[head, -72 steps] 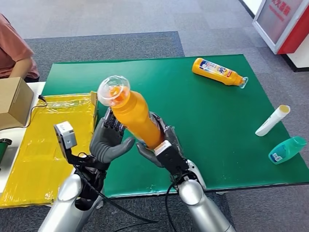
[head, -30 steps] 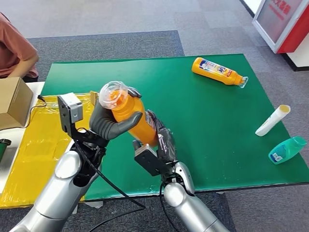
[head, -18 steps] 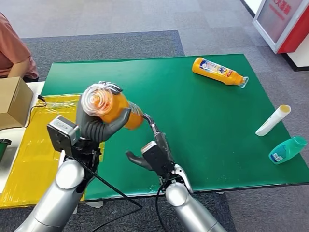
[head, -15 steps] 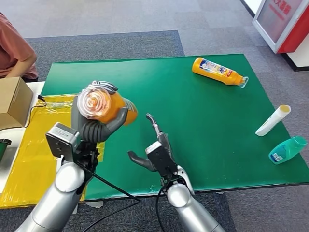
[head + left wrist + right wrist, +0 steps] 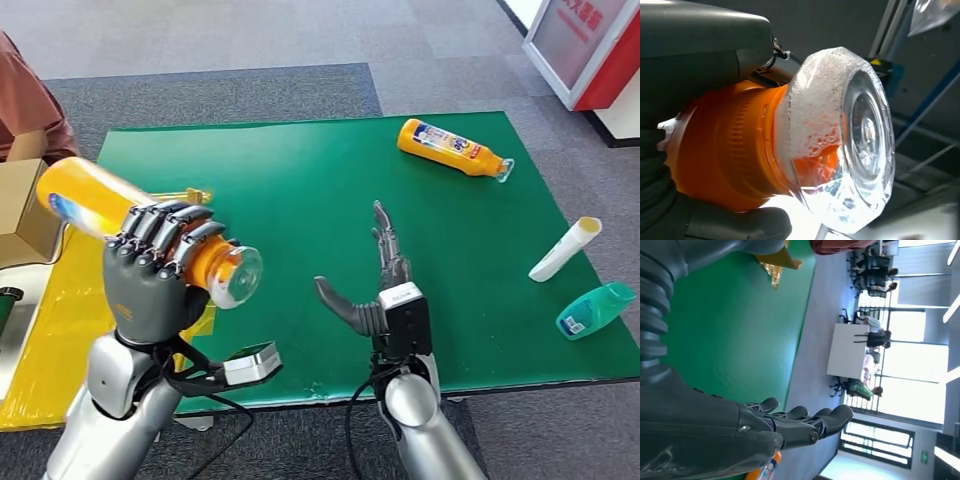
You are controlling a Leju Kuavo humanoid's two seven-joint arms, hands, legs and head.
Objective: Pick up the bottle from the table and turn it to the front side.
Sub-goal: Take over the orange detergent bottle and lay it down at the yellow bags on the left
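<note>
An orange bottle (image 5: 90,200) with a clear domed cap (image 5: 235,277) lies almost level in my left hand (image 5: 155,270), which grips it near the neck above the table's front left. The cap points right, the base left toward the box. In the left wrist view the foamy clear cap (image 5: 843,135) and orange neck (image 5: 730,145) sit against my dark fingers (image 5: 696,50). My right hand (image 5: 377,285) is open over the green table (image 5: 317,180), fingers straight, thumb out to the left, holding nothing. The right wrist view shows its extended fingers (image 5: 806,422) over the green table (image 5: 734,330).
A second orange bottle (image 5: 451,148) lies at the back right. A white tube (image 5: 564,249) and a teal bottle (image 5: 595,309) lie near the right edge. Yellow sheeting (image 5: 45,330) and a cardboard box (image 5: 26,205) sit at the left, with a person's sleeve (image 5: 30,105) behind.
My left hand has swung the bottle over, so the cap now points right and the base left. My right hand has let go, moved right and opened out flat.
</note>
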